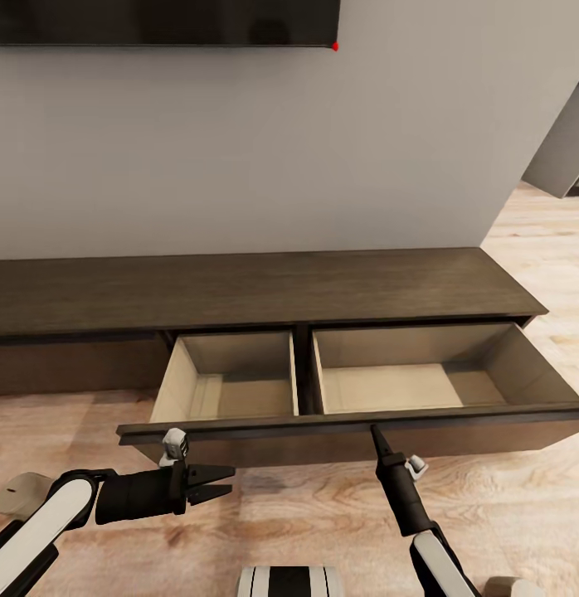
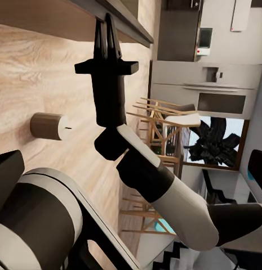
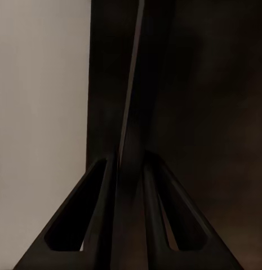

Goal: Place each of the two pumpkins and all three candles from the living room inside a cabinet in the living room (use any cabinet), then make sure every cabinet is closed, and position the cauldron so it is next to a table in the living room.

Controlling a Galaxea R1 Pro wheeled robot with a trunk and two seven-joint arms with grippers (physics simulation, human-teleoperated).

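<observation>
The cabinet (image 1: 240, 290) is a long, low, dark-brown unit against the wall. Its wide drawer (image 1: 455, 419) is pulled out, and two pale beige compartments inside hold nothing. My right gripper (image 1: 375, 431) points up at the top rim of the drawer front, with its fingertips close to that thin edge (image 3: 128, 140). The left wrist view shows the same gripper (image 2: 107, 25) with its tips at the drawer front. My left gripper (image 1: 231, 481) hovers low in front of the drawer, pointing right, open and holding nothing. Two candles stand on the plank floor. Pumpkins, cauldron and table are out of view.
A wall TV (image 1: 157, 21) hangs above the cabinet. Light wood floor (image 1: 323, 506) lies between me and the drawer. Past the wall's right end the floor runs on into another room (image 1: 555, 215). Wooden chairs (image 2: 164, 121), a two-door fridge (image 2: 221, 84) and a dark plant (image 2: 212, 143) stand far off.
</observation>
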